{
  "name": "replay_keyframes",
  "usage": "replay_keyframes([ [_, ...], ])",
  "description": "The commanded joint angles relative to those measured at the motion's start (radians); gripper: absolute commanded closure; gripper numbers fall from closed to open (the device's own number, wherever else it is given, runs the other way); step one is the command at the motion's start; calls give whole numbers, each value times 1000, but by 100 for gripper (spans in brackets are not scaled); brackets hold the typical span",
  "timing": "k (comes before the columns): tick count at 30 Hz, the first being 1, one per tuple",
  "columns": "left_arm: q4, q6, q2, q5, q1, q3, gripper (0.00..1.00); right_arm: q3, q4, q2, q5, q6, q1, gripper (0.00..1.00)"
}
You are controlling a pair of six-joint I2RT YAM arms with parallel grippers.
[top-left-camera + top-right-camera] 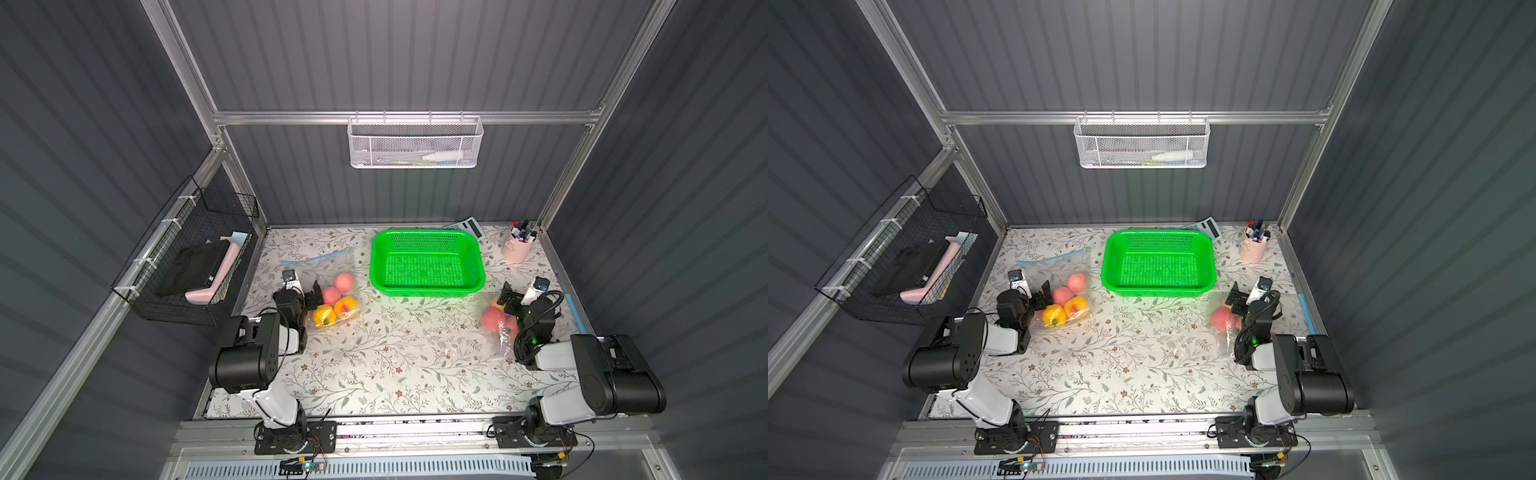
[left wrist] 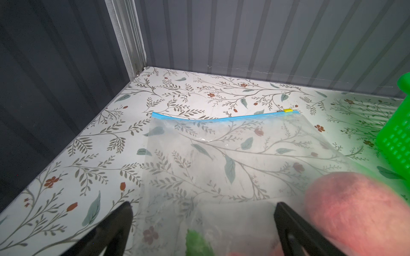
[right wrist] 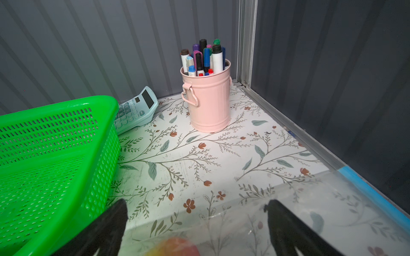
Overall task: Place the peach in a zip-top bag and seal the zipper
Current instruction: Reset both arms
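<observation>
Left fingers (image 2: 111, 232) and right fingers (image 3: 286, 228) gape wide, empty; peach (image 2: 355, 210) beside left, green basket (image 3: 55, 144) beside right; only left wrist view shows yellow slider (image 2: 288, 110).

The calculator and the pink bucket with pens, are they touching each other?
Apart. In the right wrist view, a strip of flowered table shows between the calculator and the pink bucket.
</observation>
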Motion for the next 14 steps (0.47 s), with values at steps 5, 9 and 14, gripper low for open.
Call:
replay_keyframes([
  [5,-33,0,9,-21,-11,19,0,17,9,5,16,3,3,1],
  [9,-47,4,13,-30,-16,28,0,18,10,5,16,2,3,1],
  [14,-54,10,13,-42,-23,32,0,16,10,5,17,2,3,1],
])
